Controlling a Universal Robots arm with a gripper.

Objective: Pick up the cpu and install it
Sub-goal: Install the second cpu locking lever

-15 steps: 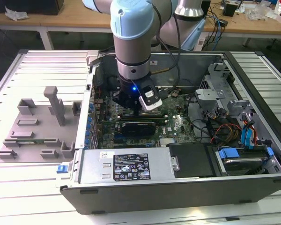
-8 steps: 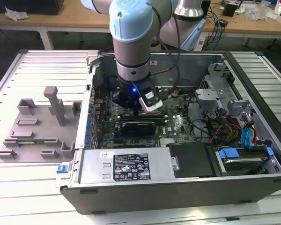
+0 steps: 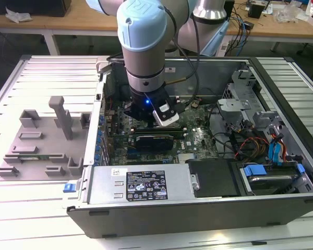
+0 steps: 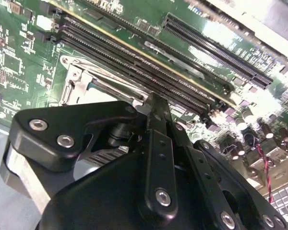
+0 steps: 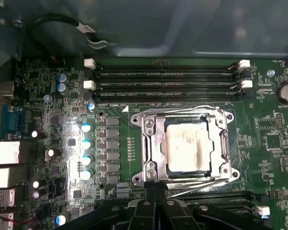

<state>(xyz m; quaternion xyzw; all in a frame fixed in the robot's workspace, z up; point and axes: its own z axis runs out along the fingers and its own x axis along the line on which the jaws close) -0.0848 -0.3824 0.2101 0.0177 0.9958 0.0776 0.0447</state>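
Note:
The cpu (image 5: 188, 145), a silvery square chip with a smudged top plate, lies flat inside the motherboard socket. The socket's metal frame (image 5: 150, 143) surrounds it and also appears in the second wrist view (image 4: 76, 79). My gripper (image 5: 156, 199) hovers just off one edge of the socket, its two black fingers pressed together with nothing between them. In the second wrist view the gripper (image 4: 154, 106) points down at the board beside the memory slots (image 4: 134, 62). In the exterior view the arm's wrist (image 3: 146, 107) reaches down into the open computer case (image 3: 198, 208).
A grey tray (image 3: 41, 151) with upright plastic blocks lies on the table at the exterior view's left. Inside the case are an expansion card (image 3: 154, 139), cables (image 3: 250, 143), drive bays with blue tabs (image 3: 261, 172) and the labelled power supply (image 3: 141, 185). Capacitors (image 5: 86, 143) flank the socket.

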